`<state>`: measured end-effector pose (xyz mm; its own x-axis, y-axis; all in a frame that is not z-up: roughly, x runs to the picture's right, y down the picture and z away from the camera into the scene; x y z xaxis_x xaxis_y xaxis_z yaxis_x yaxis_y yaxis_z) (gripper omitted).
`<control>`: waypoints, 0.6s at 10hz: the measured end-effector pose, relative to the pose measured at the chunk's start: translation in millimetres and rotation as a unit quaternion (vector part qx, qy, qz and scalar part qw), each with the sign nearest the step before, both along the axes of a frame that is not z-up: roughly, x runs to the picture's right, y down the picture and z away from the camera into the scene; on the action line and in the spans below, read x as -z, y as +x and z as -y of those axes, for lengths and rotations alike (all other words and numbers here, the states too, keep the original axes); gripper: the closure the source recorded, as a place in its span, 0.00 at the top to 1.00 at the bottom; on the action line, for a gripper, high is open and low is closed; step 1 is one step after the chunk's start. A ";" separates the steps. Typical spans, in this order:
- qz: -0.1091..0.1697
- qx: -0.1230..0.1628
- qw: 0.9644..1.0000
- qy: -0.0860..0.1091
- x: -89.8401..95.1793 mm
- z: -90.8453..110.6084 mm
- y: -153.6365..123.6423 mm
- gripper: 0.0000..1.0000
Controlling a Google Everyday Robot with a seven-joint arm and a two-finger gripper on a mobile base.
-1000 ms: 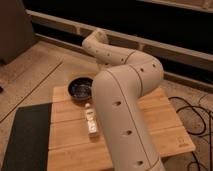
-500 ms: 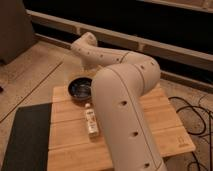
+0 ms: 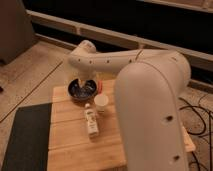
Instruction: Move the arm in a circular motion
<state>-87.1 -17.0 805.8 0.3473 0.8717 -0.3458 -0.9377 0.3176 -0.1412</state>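
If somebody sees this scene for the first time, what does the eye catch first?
First the arm, huge and cream-white, filling the right foreground and reaching left over the wooden table. Its gripper hangs above the dark bowl at the table's far side. Nearer lie a small white cup and a bottle on its side.

We see the cream-white arm filling the right foreground and bending left over the wooden desk — its gripper hangs just above a dark bowl. A small white cup stands beside the bowl, and a pale bottle lies in front. A black mat lies at the desk's left.
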 end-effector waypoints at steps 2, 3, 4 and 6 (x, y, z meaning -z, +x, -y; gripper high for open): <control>-0.002 -0.013 1.000 0.001 20.4 -20.9 13.3 0.65; -0.009 -0.025 1.000 0.000 25.1 -25.7 23.8 0.65; -0.026 -0.053 0.998 -0.003 29.9 -30.3 47.8 0.65; -0.074 -0.115 0.991 -0.009 32.4 -30.6 104.6 0.65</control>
<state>17.5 13.6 773.4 0.0841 0.9150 -0.3946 -0.9958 0.0916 0.0002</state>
